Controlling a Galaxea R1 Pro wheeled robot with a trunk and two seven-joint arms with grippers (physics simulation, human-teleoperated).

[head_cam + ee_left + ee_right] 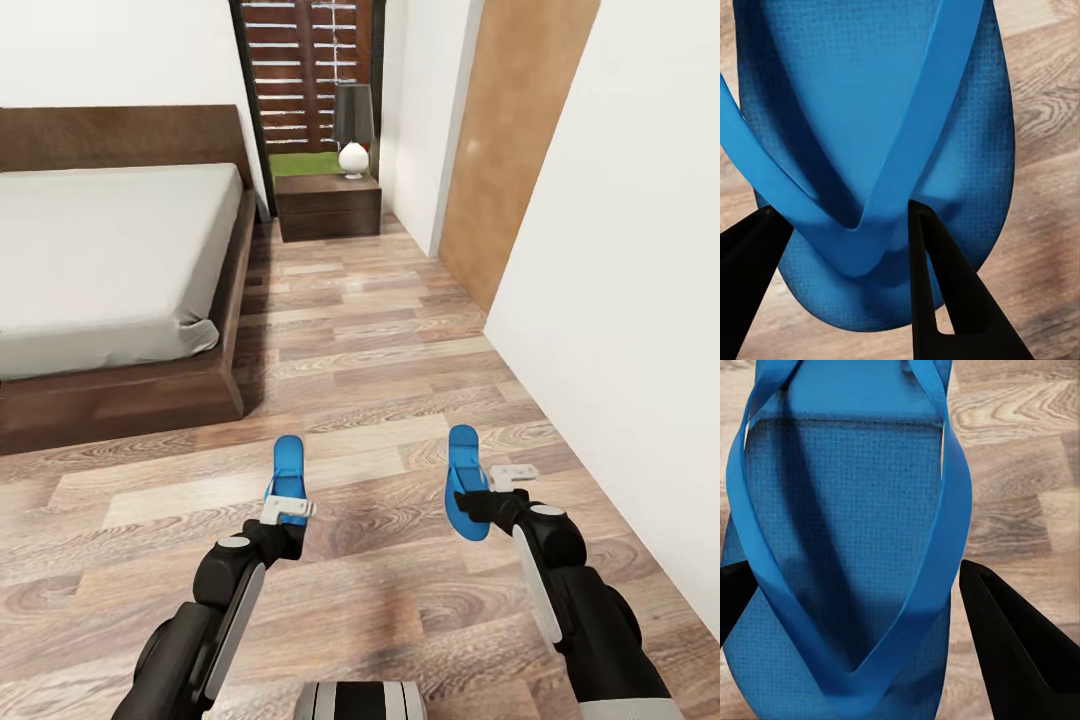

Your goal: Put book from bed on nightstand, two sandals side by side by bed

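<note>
Sandals, one (pixel 288 472) pinched in left jaws, other (pixel 464 482) in right (both above the floor (pixel 380 330)).

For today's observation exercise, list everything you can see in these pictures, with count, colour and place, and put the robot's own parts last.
bed: one, dark brown frame, light-grey mattress, at left.
nightstand: one, dark brown, far end beside the bed.
lamp: one, dark shade, white base, on the nightstand.
door: one, brown wood, right wall.
floor: wood planks.
sandals: two, bright blue, one in the left claw, one in the right claw.
left claw: one, black and white, shut on a sandal.
right claw: one, black and white, shut on a sandal.
</note>
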